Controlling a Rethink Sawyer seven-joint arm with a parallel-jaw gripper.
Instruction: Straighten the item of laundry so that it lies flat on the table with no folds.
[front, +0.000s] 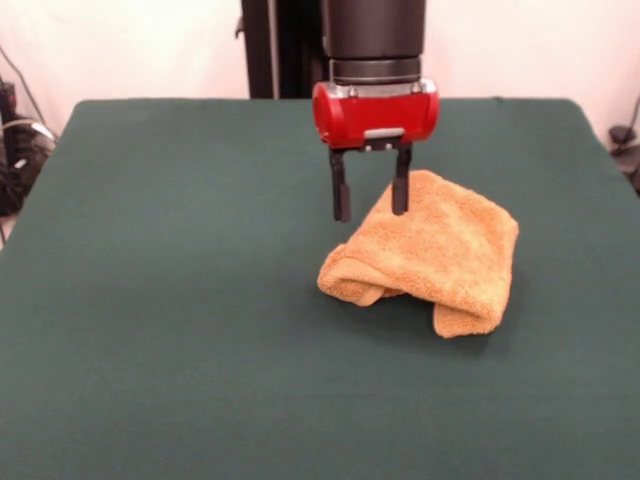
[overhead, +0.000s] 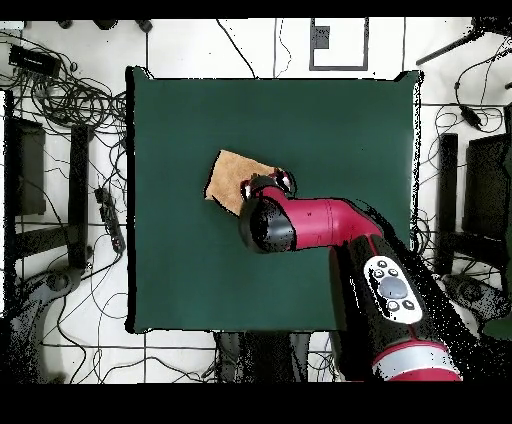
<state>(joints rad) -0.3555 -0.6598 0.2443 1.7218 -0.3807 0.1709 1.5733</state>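
From the front view I have the gripper (front: 371, 210) hanging just right of centre in the upper half of the frame, its two dark fingers (front: 341, 190) pointing straight down and standing apart with clear space between them — nothing is held. The red wrist housing sits directly above them, under the black cylinder of the arm (front: 372, 35) that comes in from the top edge.

The towel (front: 430, 258) lies right of centre, a golden-orange terry heap that is still bunched: its lower left edge is rolled under into a thick fold, and a smaller lobe droops at the lower right. The right-hand finger overlaps the towel's upper left corner in this view; the left-hand finger shows against bare table (front: 160, 300). I cannot tell from here whether either fingertip touches the cloth or hovers above it.

In the overhead view the towel (overhead: 232, 176) shows as an orange patch in the upper middle of the green table (overhead: 180, 270), slightly left of the table's centre. The arm (overhead: 330, 222) reaches in from the lower right of the frame and its red head covers the towel's right part — the gripper itself is hidden beneath it there.
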